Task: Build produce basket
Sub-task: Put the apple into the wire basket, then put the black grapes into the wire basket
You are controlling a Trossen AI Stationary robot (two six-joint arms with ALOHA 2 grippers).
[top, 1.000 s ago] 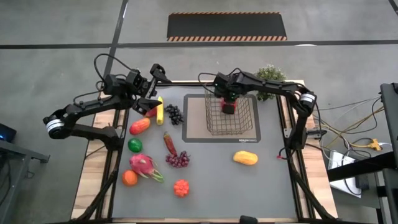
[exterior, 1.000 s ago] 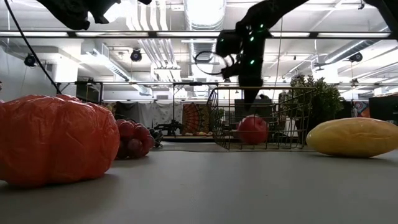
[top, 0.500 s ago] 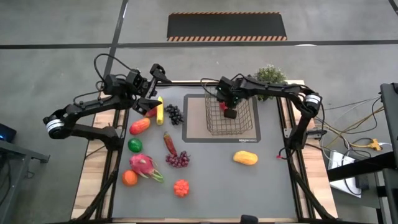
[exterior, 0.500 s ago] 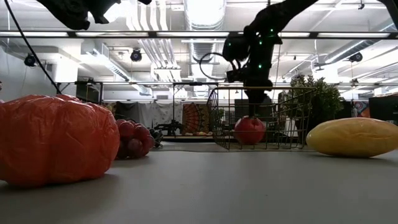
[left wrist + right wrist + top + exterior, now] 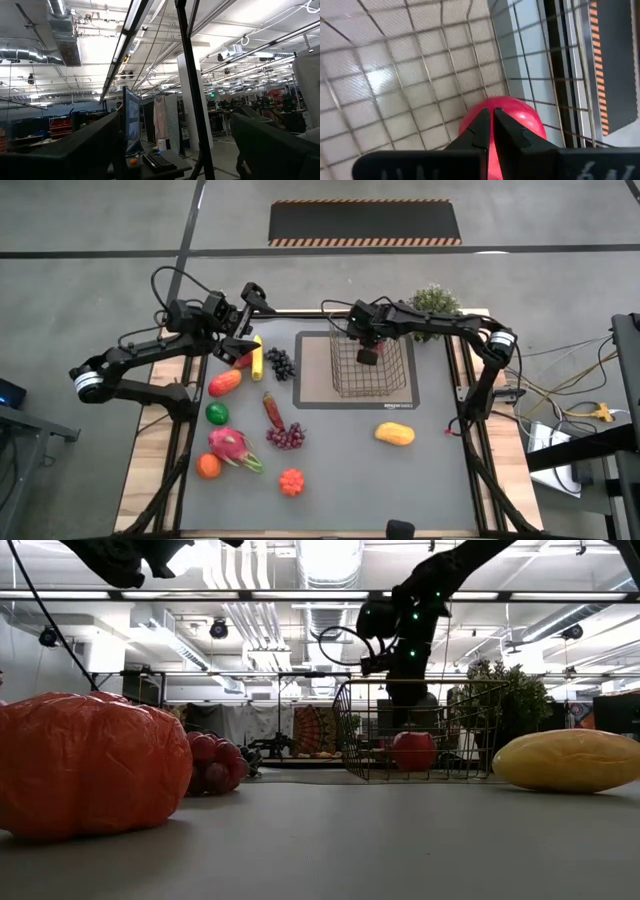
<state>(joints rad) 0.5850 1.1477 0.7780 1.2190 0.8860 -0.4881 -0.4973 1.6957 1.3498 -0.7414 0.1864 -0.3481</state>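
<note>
Right pincer hanging inside the basket, arm stretched in from the right edge of the tabletop and bent down over the rear rim. Fingers nearly together, a thin gap between, gripping nothing. Red apple directly under the tips on the basket floor, touching them in the low view; hidden beneath the wrist from above. Basket standing on the mat. Left pincer raised at the rear left corner, wrist camera tilted up at the ceiling, fingers only dark shapes there; open. Rest of the produce spread over the tabletop: banana, dark grapes, dragon fruit, mango.
</note>
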